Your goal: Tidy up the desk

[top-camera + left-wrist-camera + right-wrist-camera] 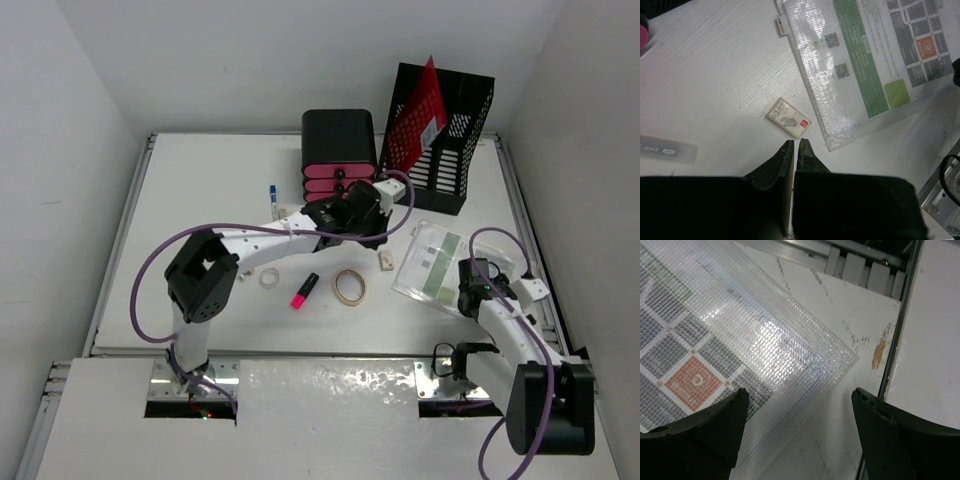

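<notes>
The white desk [200, 190] carries scattered items. My left gripper [377, 240] is shut and empty; in the left wrist view its tips [795, 145] hover just short of a small white eraser with a red end [788, 117], also seen from above [385, 261]. A clear plastic sleeve holding a printed sheet [437, 262] lies at the right and shows in the left wrist view [865, 65]. My right gripper [470, 290] is open and empty above the sleeve's corner [765, 355], its midpoint [799, 392] over the sleeve's edge.
A black drawer unit with pink drawers [338, 150] and a black mesh file holder [445, 140] with a red folder [425, 105] stand at the back. A pink highlighter [304, 290], tape ring [349, 287], small ring [269, 277] and blue-capped pen [272, 200] lie mid-desk. The right rail [897, 335] is close.
</notes>
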Controlling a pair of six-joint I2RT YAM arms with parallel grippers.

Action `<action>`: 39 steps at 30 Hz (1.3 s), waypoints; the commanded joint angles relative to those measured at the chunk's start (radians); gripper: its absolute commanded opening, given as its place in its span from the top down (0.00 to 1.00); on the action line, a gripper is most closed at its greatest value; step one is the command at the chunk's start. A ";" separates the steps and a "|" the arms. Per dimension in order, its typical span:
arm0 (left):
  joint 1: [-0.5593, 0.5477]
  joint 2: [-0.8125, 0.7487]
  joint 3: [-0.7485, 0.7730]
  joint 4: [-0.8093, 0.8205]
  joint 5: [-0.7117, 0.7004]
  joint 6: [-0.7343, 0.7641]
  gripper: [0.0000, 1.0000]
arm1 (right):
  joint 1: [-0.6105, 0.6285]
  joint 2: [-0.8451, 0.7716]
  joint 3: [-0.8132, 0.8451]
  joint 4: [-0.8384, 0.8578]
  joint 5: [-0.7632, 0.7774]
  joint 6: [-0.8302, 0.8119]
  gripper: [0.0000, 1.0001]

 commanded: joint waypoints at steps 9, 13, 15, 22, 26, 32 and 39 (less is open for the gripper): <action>-0.034 0.001 -0.010 0.038 -0.038 -0.019 1.00 | -0.040 0.058 -0.086 0.219 -0.324 0.063 0.17; -0.034 -0.024 -0.034 0.017 -0.075 -0.004 1.00 | -0.040 0.090 -0.127 0.305 -0.367 0.080 0.20; -0.034 -0.033 -0.041 0.003 -0.103 0.001 1.00 | -0.040 0.107 -0.143 0.327 -0.373 0.079 0.28; -0.032 -0.057 -0.080 -0.006 -0.138 0.007 1.00 | -0.040 0.048 -0.183 0.370 -0.362 0.054 1.00; -0.032 -0.074 -0.079 -0.028 -0.161 0.018 1.00 | -0.040 -0.128 -0.163 0.277 -0.312 0.002 1.00; -0.029 -0.142 -0.054 -0.057 -0.187 0.027 1.00 | -0.039 -0.507 0.005 0.014 -0.172 -0.122 1.00; -0.024 -0.159 -0.012 -0.067 -0.178 0.015 1.00 | -0.037 -0.554 0.236 -0.029 -0.161 -0.355 1.00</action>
